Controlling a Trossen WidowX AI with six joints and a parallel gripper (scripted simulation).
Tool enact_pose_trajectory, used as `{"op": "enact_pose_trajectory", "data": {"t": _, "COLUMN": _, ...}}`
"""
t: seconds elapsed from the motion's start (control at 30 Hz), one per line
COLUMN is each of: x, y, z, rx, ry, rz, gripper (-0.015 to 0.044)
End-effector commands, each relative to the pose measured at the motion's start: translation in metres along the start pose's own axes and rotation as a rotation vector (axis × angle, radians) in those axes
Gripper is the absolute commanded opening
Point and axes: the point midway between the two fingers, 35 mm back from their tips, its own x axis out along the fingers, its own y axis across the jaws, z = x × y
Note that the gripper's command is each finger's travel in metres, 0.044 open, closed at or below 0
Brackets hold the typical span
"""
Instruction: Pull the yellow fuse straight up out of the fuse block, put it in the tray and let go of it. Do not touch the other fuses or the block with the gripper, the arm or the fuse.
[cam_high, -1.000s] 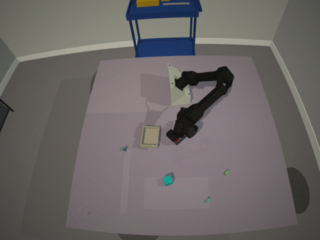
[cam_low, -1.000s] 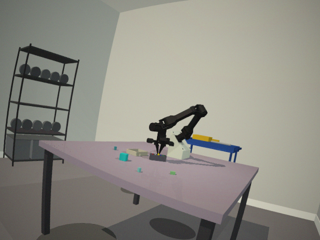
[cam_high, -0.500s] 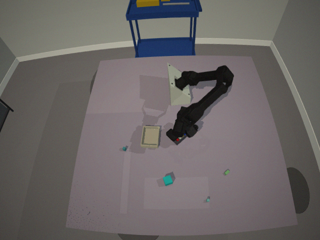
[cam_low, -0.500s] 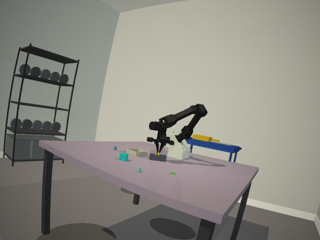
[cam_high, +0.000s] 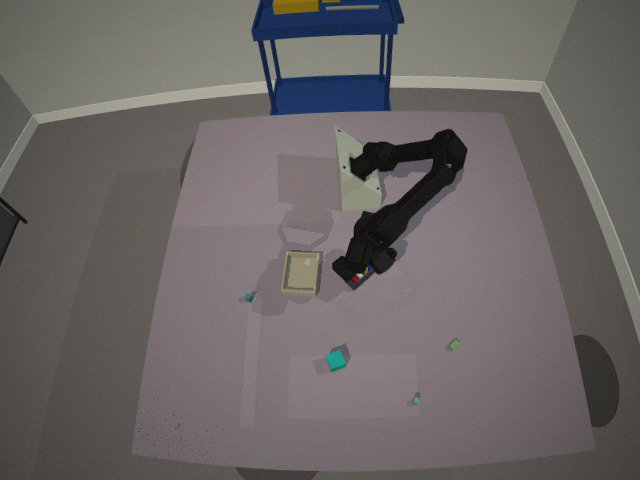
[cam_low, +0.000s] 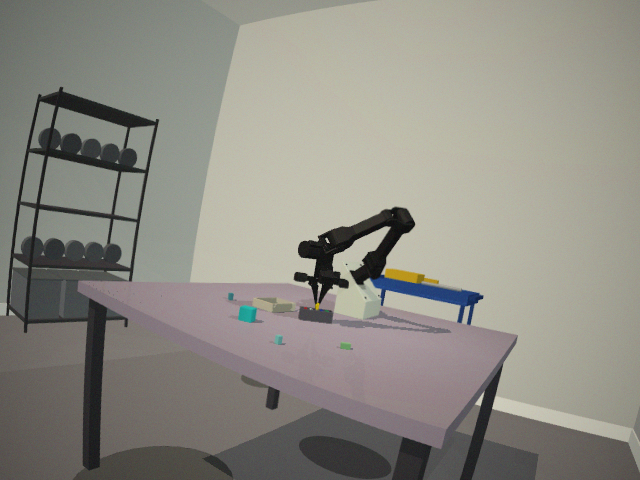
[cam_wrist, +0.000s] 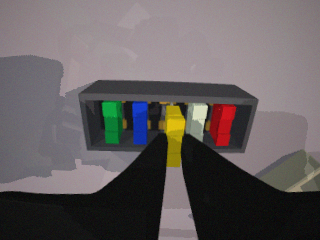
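My gripper (cam_low: 317, 303) (cam_wrist: 174, 140) is shut on the yellow fuse (cam_low: 317, 306) (cam_wrist: 174, 150), above the dark fuse block (cam_high: 362, 282) (cam_low: 315, 315) (cam_wrist: 167, 90). The yellow fuse stands higher than the others, upright over the block; whether its lower end is clear of the block I cannot tell. The green fuse (cam_wrist: 113, 122), blue fuse (cam_wrist: 140, 122), white fuse (cam_wrist: 198, 119) and red fuse (cam_wrist: 223, 125) sit in the block, the white one close beside the yellow. The beige tray (cam_high: 302, 273) (cam_low: 266, 306) is empty, left of the block in the top view.
A teal cube (cam_high: 336, 360) (cam_low: 247, 314), a small green block (cam_high: 453, 344) (cam_low: 345, 346) and two small teal pieces, one (cam_high: 249, 297) (cam_low: 230, 296) left of the tray and one (cam_high: 416, 399) (cam_low: 278, 339) farther off, lie on the table. The pale arm mount (cam_high: 356, 193) stands behind the block.
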Motion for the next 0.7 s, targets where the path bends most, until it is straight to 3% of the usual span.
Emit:
{"op": "enact_pose_trajectory", "data": {"t": 0.0, "x": -0.0025, "y": -0.0001, "z": -0.0002, "rx": -0.005, "ry": 0.003, "rz": -0.001, "gripper": 0.0000}}
{"op": "enact_pose_trajectory", "data": {"t": 0.67, "x": -0.0125, "y": 0.0003, "z": -0.0003, "rx": -0.004, "ry": 0.003, "rz": 0.000, "gripper": 0.0000}}
